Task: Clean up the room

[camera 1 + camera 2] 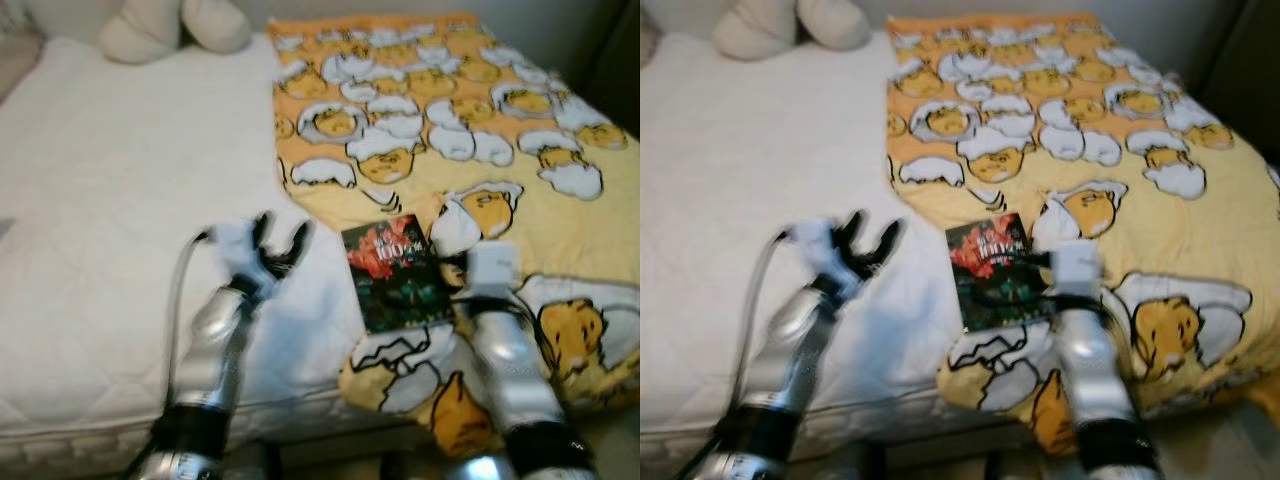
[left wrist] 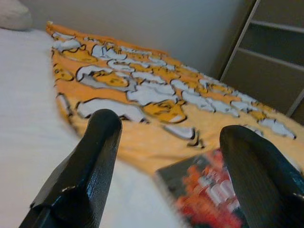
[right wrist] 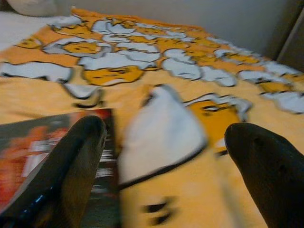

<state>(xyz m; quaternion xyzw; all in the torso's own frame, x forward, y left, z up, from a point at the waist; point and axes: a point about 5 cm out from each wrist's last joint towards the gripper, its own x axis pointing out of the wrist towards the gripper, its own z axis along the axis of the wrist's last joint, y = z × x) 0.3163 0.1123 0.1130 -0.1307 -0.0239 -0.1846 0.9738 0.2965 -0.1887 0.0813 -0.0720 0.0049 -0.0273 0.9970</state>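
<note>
A dark book (image 1: 395, 272) with a red cover picture lies on the bed, at the near edge of a yellow blanket (image 1: 440, 110) printed with egg cartoons. My left gripper (image 1: 280, 240) hovers open over the white mattress (image 1: 120, 200), just left of the book. In the left wrist view the left gripper (image 2: 173, 128) stands wide open, with the book (image 2: 209, 194) low between its fingers. My right gripper (image 3: 171, 156) is open above the blanket, just right of the book (image 3: 42, 142). Its white wrist block (image 1: 492, 265) only partly hides its fingers from the head camera.
A cream plush toy or pillow (image 1: 175, 25) sits at the head of the bed, far left. The mattress's front edge (image 1: 100, 420) runs just before my arms. A shelf unit (image 2: 270, 52) stands against the wall beyond the blanket's right side.
</note>
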